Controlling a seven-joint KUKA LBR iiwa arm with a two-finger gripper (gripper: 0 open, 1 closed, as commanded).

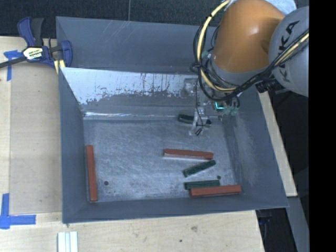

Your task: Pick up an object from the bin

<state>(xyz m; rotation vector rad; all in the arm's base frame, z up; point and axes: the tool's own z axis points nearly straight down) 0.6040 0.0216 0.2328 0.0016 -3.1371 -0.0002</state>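
The gripper point(199, 124) hangs by the bin's point(71, 140) back wall, toward the right corner; I cannot tell whether it is open or holding anything. The nearest red-brown stick point(188, 154) lies flat mid-floor. It looks light and stiff, best pinched across its narrow middle. A dark green stick point(199, 168) lies just beside it, and open floor spreads leftward.

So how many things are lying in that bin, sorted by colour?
Red-brown sticks: 3
Dark green sticks: 2
Dark piece near the back wall, exact colour unclear: 1
Total: 6
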